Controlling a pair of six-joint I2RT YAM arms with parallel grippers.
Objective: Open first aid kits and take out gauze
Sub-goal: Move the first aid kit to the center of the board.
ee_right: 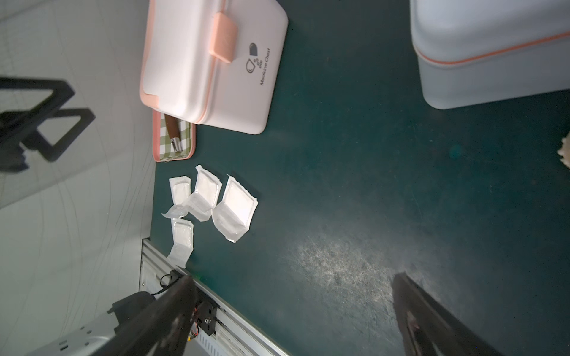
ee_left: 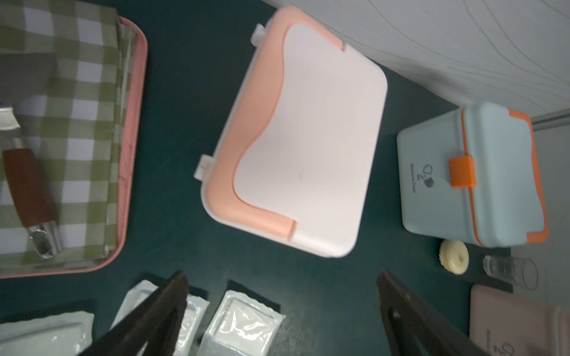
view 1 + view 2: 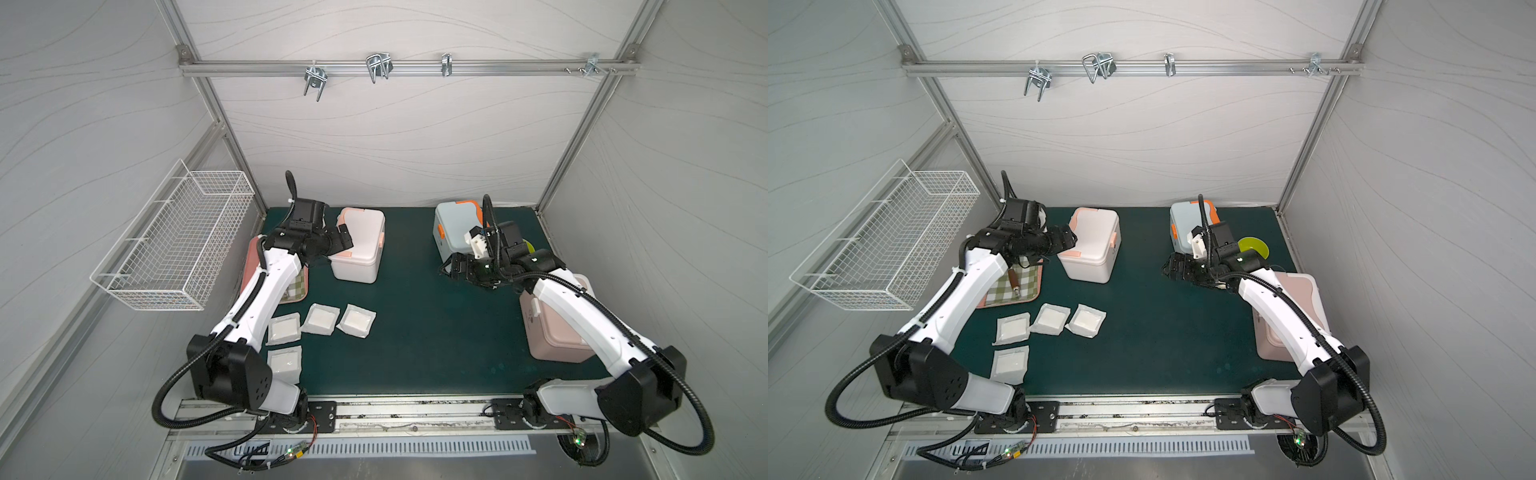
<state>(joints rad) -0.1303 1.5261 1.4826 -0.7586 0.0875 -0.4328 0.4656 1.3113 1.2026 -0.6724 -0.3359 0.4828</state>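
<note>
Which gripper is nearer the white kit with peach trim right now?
Left. The left gripper is open at the white kit's lid edge; the right gripper is open farther off, beside the light blue kit.

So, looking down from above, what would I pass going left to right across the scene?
In a top view: wire basket → pink tray with checked cloth → white kit with peach trim → light blue kit with orange trim → pale pink kit. The gauze pads span the tray and white kit, so I leave them out.

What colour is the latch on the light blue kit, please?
Orange latch, best seen from the left wrist.
</note>
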